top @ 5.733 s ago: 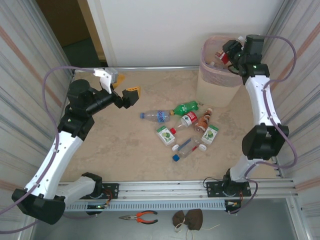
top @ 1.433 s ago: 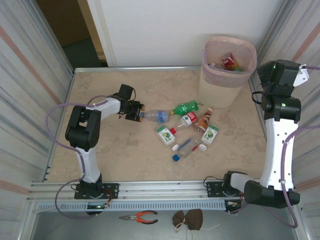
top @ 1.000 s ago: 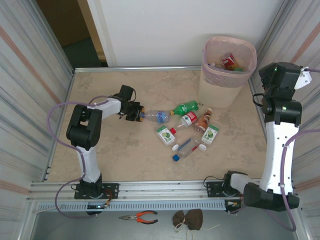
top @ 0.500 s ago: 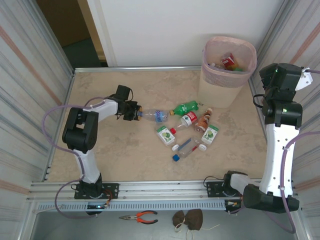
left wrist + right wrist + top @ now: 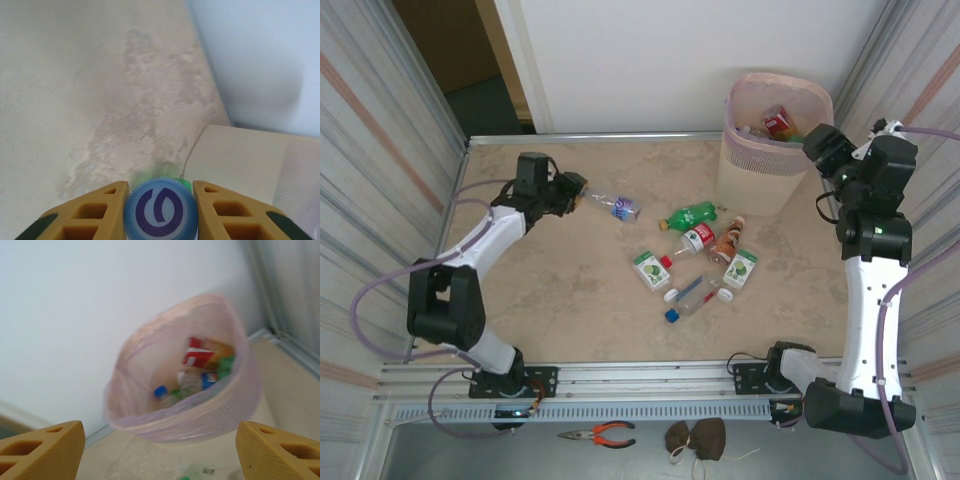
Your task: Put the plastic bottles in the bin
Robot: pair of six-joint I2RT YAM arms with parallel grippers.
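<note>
My left gripper [image 5: 575, 190] is shut on the blue cap [image 5: 160, 210] of a clear bottle with a blue label [image 5: 617, 207], which it holds off the table at the rear left. The pale pink bin [image 5: 745, 180] stands at the rear right with several bottles [image 5: 197, 377] inside. My right gripper [image 5: 818, 150] hangs open beside the bin's right rim, and in the right wrist view its fingers [image 5: 50, 445] stand wide apart, nothing between them. Several bottles lie mid-table: a green one [image 5: 692, 214], a red-labelled one [image 5: 696, 238], a brownish one [image 5: 727, 240].
Two green-and-white cartons [image 5: 649, 270] [image 5: 740, 267] and a clear bottle with a blue cap [image 5: 692, 295] lie nearer the front. Orange-handled pliers [image 5: 602, 433] and a brown object [image 5: 696, 437] rest on the front ledge. Corrugated metal walls close in on both sides.
My left gripper has closed on the clear bottle's cap and carried it up and back to the left. The right gripper has swung round toward the bin.
</note>
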